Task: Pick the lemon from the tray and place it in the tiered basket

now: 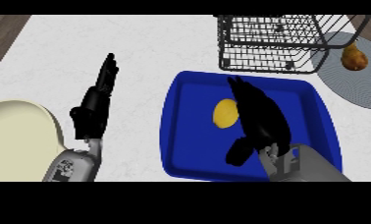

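My right hand, fingers straight, hovers just right of the lemon lying in the blue tray at centre frame, tiered basket at upper right, my left hand held open at left.

A white, faintly mottled desk fills the view. Brown wood-grain flooring shows beyond the desk's far left corner.

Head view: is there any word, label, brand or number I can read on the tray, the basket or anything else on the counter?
No readable text anywhere in this view.
Blue tray, lemon, wire basket: plain, no label or number.
Left forearm: small dark marks near the wrist, too blurred to read.
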`<state>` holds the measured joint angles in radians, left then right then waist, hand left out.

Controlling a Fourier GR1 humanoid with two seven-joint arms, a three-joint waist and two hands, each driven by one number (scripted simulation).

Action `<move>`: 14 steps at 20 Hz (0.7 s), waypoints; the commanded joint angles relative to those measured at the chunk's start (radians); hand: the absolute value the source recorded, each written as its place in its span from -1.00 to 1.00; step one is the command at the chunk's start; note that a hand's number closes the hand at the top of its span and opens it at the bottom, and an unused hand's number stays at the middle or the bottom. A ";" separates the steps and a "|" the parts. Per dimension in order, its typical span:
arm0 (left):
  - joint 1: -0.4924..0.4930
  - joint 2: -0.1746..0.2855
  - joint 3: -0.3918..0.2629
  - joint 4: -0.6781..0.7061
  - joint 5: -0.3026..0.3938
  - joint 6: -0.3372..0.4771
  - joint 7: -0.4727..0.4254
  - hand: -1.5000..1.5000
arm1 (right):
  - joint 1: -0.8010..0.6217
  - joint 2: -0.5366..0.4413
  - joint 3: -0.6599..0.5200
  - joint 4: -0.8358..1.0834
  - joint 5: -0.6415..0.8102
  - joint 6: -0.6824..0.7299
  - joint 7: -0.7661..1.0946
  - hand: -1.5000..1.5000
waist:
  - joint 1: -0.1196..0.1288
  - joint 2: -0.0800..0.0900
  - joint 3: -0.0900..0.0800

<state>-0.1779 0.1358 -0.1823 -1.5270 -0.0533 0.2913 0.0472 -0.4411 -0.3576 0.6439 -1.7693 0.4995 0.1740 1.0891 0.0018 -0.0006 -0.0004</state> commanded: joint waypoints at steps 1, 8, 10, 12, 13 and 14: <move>0.020 0.025 0.022 -0.012 0.011 -0.044 -0.004 0.00 | 0.012 0.051 -0.025 0.055 0.028 0.051 0.071 -1.00 | 0.001 0.000 0.000; 0.055 -0.053 -0.010 0.001 -0.044 0.007 -0.042 0.00 | 0.014 0.124 -0.066 0.073 0.073 0.103 0.056 -1.00 | 0.000 0.000 0.000; 0.025 -0.027 0.012 -0.010 -0.043 -0.017 -0.015 0.00 | 0.046 0.095 -0.107 0.111 0.087 0.091 -0.015 -1.00 | -0.002 0.000 0.000; 0.038 -0.026 0.037 -0.001 -0.024 -0.039 -0.046 0.00 | 0.005 0.140 -0.142 0.196 0.101 0.097 -0.074 -1.00 | 0.001 0.001 0.000; 0.028 -0.051 -0.002 -0.051 -0.072 0.000 0.033 0.00 | 0.034 0.163 -0.112 0.193 0.146 0.069 -0.063 -1.00 | 0.001 0.000 0.000; 0.053 -0.031 0.034 0.014 -0.027 -0.056 -0.076 0.00 | 0.018 0.178 -0.136 0.197 0.142 0.094 -0.060 -1.00 | 0.001 0.001 0.000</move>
<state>-0.1425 0.1090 -0.1639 -1.5440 -0.0873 0.2645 0.0283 -0.4108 -0.2304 0.5424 -1.6185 0.6056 0.2281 1.0048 0.0023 -0.0002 -0.0001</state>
